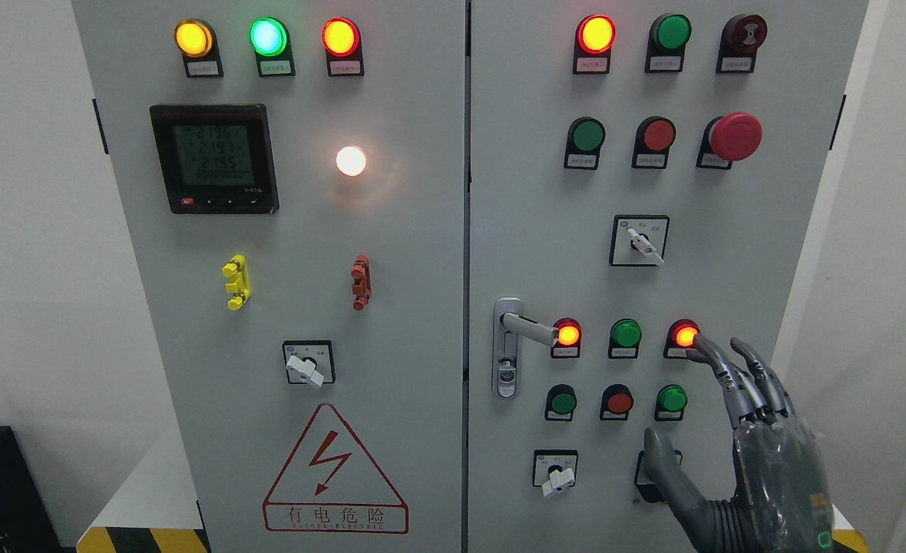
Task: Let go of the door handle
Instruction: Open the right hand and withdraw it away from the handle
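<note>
The right hand [760,445] sits at the lower right of the frame, fingers [718,369] spread and holding nothing, well apart from the door handle [518,330] just right of centre

The door handle [516,338] is shiny silver — a tall thin plate with a short lever sticking out to the right. Nothing touches it.
</note>
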You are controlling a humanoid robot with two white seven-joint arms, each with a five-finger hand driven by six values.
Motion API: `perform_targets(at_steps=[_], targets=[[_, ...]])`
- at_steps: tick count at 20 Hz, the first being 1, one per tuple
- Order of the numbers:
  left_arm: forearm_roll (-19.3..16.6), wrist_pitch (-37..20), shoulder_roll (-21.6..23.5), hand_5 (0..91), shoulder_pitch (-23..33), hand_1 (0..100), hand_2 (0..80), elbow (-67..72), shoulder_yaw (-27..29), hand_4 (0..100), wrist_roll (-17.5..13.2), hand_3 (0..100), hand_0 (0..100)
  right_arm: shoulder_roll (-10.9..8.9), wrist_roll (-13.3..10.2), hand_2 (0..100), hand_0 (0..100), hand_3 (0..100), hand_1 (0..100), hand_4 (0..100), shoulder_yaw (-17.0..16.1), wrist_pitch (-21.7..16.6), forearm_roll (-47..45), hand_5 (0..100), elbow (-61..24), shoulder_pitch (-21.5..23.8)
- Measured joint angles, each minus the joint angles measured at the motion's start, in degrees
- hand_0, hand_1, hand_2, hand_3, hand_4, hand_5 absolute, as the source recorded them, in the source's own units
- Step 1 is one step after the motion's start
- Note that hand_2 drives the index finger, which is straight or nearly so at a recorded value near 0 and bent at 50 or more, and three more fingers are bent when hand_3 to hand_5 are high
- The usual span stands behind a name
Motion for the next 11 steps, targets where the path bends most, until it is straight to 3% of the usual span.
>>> perform_targets(at_steps=[11], targets=[[0.00, 0.03, 0.00, 0.0, 0.00, 0, 3.2, 0.00, 0.00, 13, 0.00, 17, 0, 0.86, 0.50, 0, 41, 0, 17, 0, -1.42, -3.90, -0.52, 0, -0.71, -0.42]])
